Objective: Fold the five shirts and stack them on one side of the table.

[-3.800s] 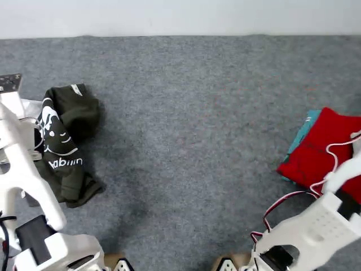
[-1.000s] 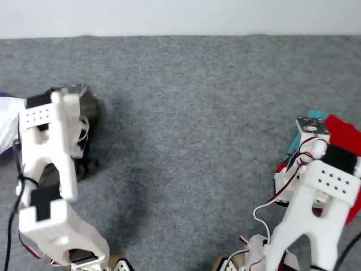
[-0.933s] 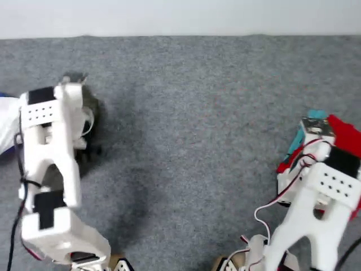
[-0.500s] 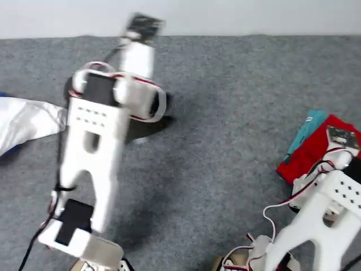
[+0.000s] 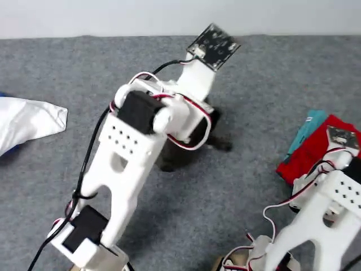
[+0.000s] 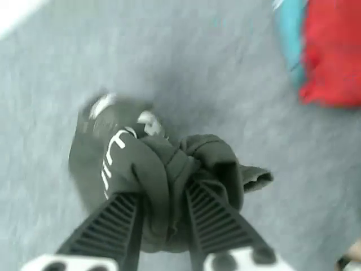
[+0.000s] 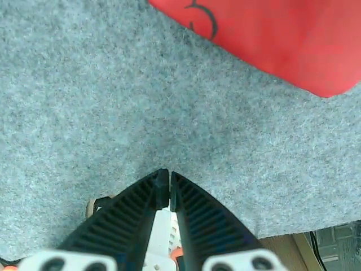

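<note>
Though earlier far left, dark shirt [image 6: 169,169] now central.

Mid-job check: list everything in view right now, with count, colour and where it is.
dark shirt: one, dark green with white print, bunched up at mid-table, gripped by the left end effector.
red shirt: one, red, lying flat at the right edge in the high view, on top of the teal shirt.
teal shirt: one, teal, under the red shirt with one edge showing.
white shirt: one, white, crumpled at the left edge in the high view.
mat: one, grey, covering the table.
left end effector: one, black fingers, shut on the dark shirt.
right end effector: one, black fingers, shut, over bare mat beside the red shirt.
</note>
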`<act>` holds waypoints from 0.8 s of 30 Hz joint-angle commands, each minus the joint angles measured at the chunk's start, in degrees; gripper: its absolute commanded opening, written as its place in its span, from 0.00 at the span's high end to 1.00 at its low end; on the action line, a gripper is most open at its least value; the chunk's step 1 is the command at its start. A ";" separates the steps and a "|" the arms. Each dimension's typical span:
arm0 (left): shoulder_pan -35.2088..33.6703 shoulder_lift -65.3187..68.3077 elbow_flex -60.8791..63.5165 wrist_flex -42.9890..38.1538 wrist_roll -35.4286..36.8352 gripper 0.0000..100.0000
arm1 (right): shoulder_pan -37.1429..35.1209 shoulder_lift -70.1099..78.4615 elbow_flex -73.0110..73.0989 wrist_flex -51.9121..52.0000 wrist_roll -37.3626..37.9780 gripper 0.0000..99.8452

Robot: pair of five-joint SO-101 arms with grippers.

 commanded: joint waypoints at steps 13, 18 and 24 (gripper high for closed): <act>-44.92 -3.08 32.22 -5.63 -18.02 0.99 | 0.57 -1.19 -0.26 2.24 0.09 0.99; -54.77 -2.99 37.58 -7.03 -24.79 0.99 | 0.57 -1.19 -0.26 2.24 0.09 0.99; -58.64 -3.08 37.41 -4.40 -29.45 0.85 | 0.57 -1.19 -0.18 2.24 0.09 0.99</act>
